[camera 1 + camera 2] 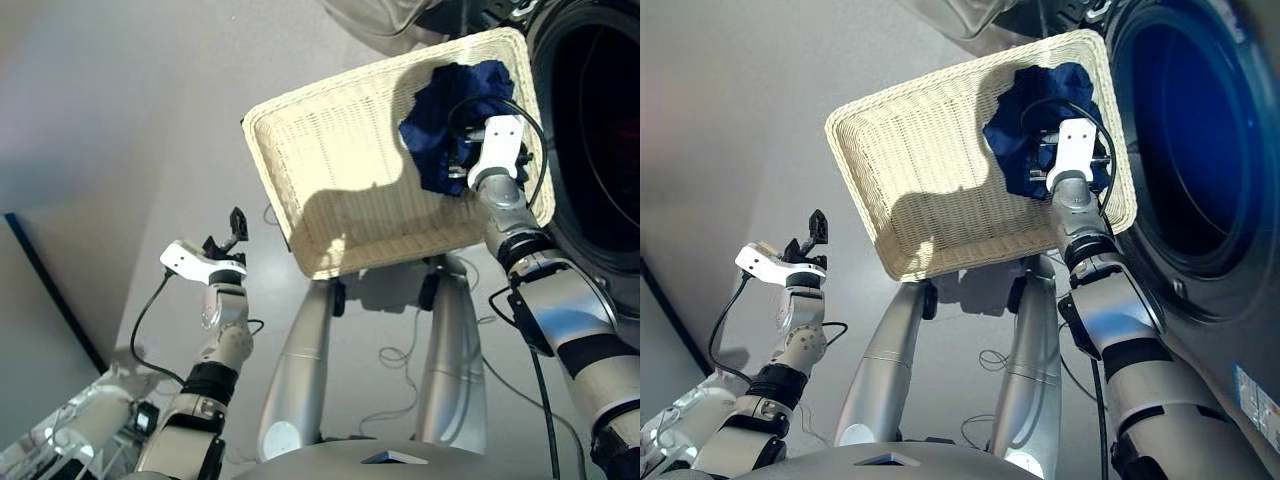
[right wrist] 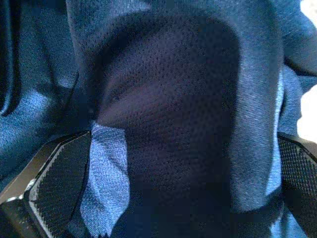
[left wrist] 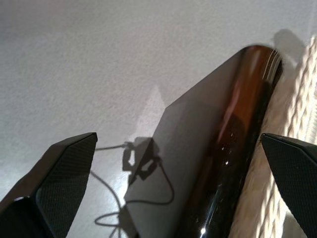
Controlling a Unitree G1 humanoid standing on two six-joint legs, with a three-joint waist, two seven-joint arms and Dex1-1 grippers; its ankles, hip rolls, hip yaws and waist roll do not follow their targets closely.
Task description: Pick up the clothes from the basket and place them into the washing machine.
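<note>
The cream wicker basket (image 1: 330, 150) lies in front of the washing machine (image 1: 1200, 140), whose round drum opening is dark at the right. One navy blue garment (image 1: 440, 110) is bunched in the basket's corner nearest the machine. My right gripper (image 1: 463, 158) is pushed down into this cloth. In the right wrist view its fingers (image 2: 59, 183) stand wide apart, open, with navy fabric (image 2: 168, 99) filling the gap. My left gripper (image 1: 232, 228) hovers open over the floor, left of the basket, holding nothing. No other clothes show.
Thin cables (image 1: 400, 355) trail on the grey floor below the basket. A dark strip (image 1: 50, 290) runs along the floor at the far left. A blue sticker (image 1: 1255, 395) marks the machine's front. The basket's wicker side (image 3: 297, 109) is close beside my left gripper.
</note>
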